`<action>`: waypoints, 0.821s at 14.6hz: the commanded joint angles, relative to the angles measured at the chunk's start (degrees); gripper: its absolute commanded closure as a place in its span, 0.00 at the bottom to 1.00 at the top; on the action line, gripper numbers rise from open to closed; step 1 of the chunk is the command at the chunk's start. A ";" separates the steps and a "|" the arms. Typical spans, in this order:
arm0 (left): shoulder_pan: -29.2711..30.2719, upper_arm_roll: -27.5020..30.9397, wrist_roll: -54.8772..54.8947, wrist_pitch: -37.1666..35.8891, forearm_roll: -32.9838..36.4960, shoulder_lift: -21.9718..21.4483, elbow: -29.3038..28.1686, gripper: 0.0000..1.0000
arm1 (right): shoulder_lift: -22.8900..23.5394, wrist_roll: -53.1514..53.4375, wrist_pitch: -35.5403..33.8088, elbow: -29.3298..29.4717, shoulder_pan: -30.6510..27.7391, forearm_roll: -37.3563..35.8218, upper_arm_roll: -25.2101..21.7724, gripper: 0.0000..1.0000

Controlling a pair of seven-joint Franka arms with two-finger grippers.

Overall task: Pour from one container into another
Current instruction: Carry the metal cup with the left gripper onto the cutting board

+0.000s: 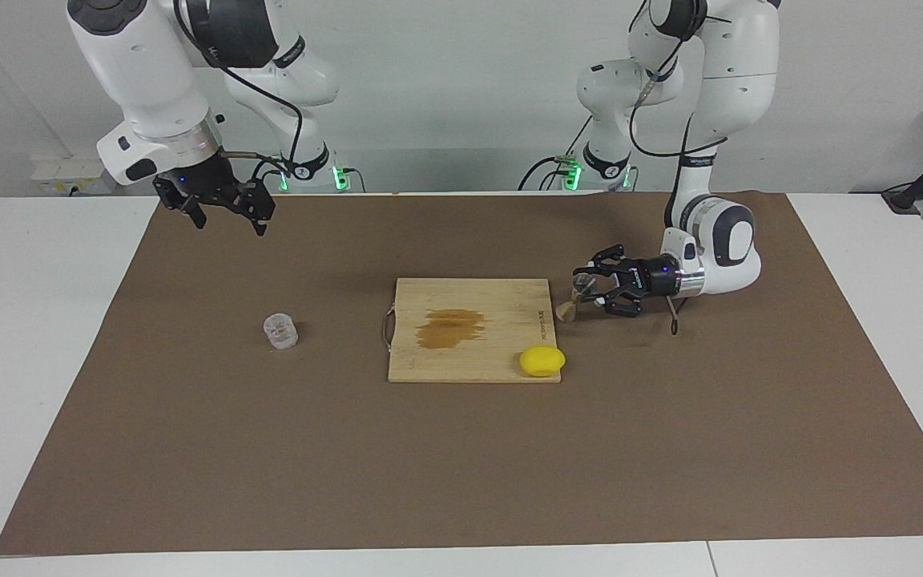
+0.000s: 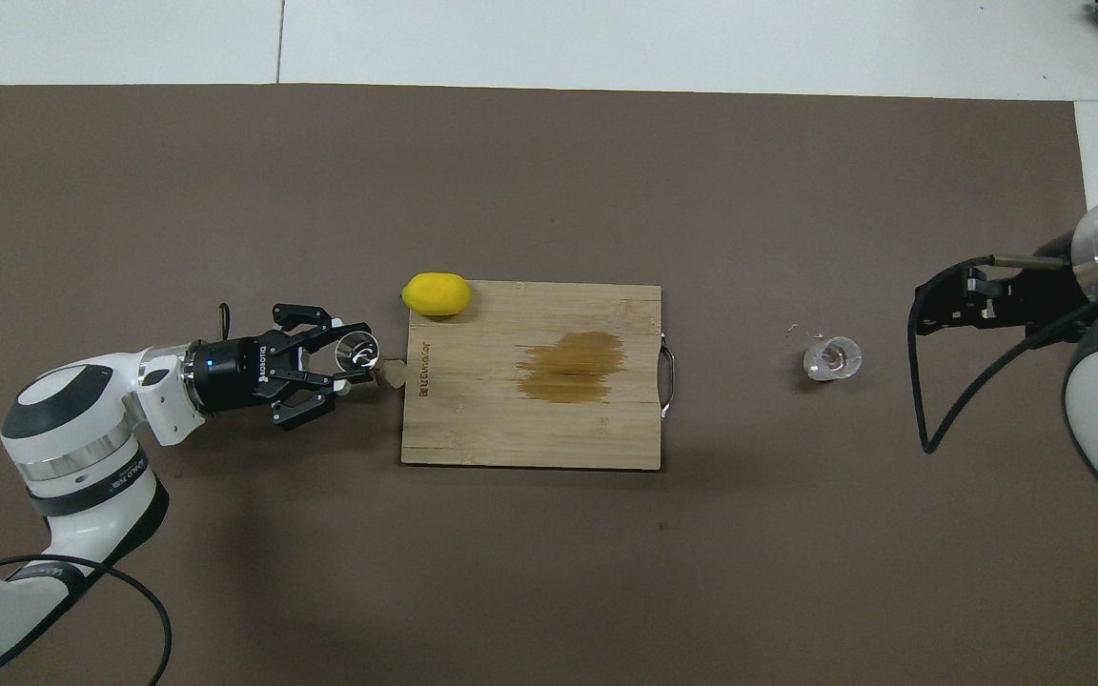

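- The left gripper (image 1: 590, 290) is well up in the air over the brown mat (image 1: 461, 449), just beside the short edge of the cutting board at the left arm's end of the table, and it reaches sideways toward the board.
- Its fingers are clamped on the metal jigger (image 1: 576, 296), holding it at the narrow waist.
- The jigger is tilted in this grip; in the overhead view its open upper cone (image 2: 356, 351) shows as a round mouth, and its lower cone points toward the board's edge.
- I cannot tell if the lower cone touches the mat.
- The wooden cutting board (image 1: 473, 292) lies just in front of the left gripper's fingertips and has a dark wet stain (image 1: 450, 328) in its middle.
- A lemon (image 1: 542, 361) lies on the board's corner, farther from the robots than the left gripper and near to it.
- The right gripper (image 1: 225, 215) hangs in the air over the mat at the right arm's end, and its fingers stand apart with nothing between them.
- The clear cup (image 1: 280, 331) stands upright on the mat, between the board and the right arm's end, below the right gripper and well apart from it.
- The cup is well apart from the left gripper, with the whole board between them.
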 commanded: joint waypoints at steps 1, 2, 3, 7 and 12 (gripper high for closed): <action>-5.44 0.83 -0.86 5.18 -5.86 -5.66 -4.57 0.73 | -1.32 -1.00 1.26 -1.60 -0.69 0.92 0.05 0.00; -7.11 0.74 -0.86 7.20 -7.19 -6.02 -4.66 0.73 | -1.32 -1.00 1.26 -1.60 -0.69 0.92 0.05 0.00; -8.95 0.74 -0.86 8.52 -8.77 -6.02 -4.58 0.73 | -1.32 -1.00 1.26 -1.60 -0.69 0.92 0.05 0.00; -16.51 0.74 -0.78 13.36 -15.63 -5.93 -4.58 0.72 | -1.32 -1.27 1.26 -1.60 -0.69 0.92 0.05 0.00; -23.73 0.83 4.91 18.37 -25.73 -5.41 -4.14 0.71 | -1.32 -1.44 1.17 -1.60 -0.95 0.92 -0.22 0.00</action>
